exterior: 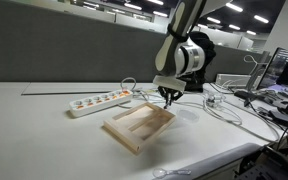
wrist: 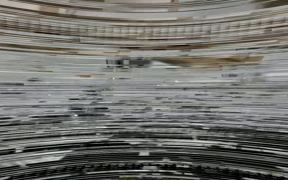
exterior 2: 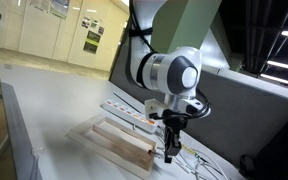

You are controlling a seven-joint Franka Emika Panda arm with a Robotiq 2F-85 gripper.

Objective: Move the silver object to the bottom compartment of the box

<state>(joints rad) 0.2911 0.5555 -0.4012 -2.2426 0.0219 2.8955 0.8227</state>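
A wide white worktop [exterior: 44, 120] stands in an open office under strip ceiling lights. On it lie a white power strip [exterior: 97, 101], loose white cables [exterior: 229, 110] and the pale wooden box [exterior: 134, 128]. The gripper [exterior: 169, 98] points down just beyond one end of the box [exterior 2: 114, 140]. The gripper [exterior 2: 170, 152] is not spread but pinching. The silver object is too small to find, and the wrist view is only streaks.

Both exterior views share the box [exterior: 125, 134] [exterior 2: 124, 150]; wrist blurred.
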